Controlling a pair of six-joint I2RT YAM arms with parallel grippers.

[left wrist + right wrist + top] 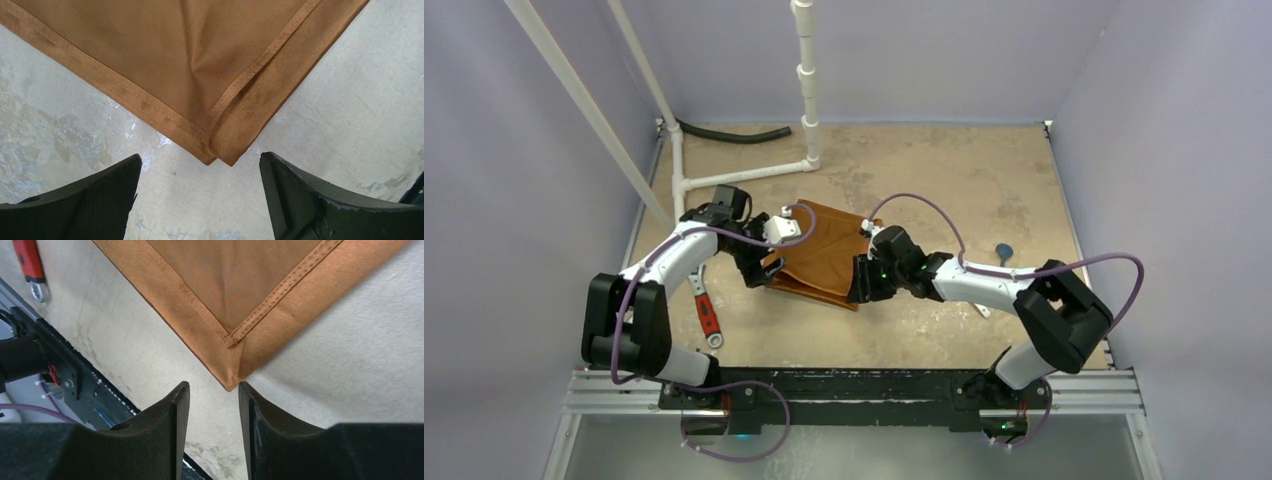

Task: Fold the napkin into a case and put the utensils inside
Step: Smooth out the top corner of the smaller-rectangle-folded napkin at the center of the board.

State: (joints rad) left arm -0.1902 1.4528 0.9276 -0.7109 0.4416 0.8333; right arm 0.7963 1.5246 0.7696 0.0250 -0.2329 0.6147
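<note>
The rust-orange, faintly shiny cloth napkin (824,250) lay mid-table on the mottled beige tabletop (944,170). It was doubled at its left end, where two hemmed layers met in one soft corner. That corner pointed straight into the left gripper (200,161), whose black fingers stood wide apart and empty, with the tip level between them and clear of both. The near right corner, stitched flat, pointed at the right gripper (213,387). Its jaws were narrowly parted and held nothing, and the tip lay just short of the gap. The napkin's near edge ran between both pincers, each about equally close. The grey-blue utensil with a rounded teal end (1004,250) lay off right, and a red-handled wrench (707,318) lay left.
</note>
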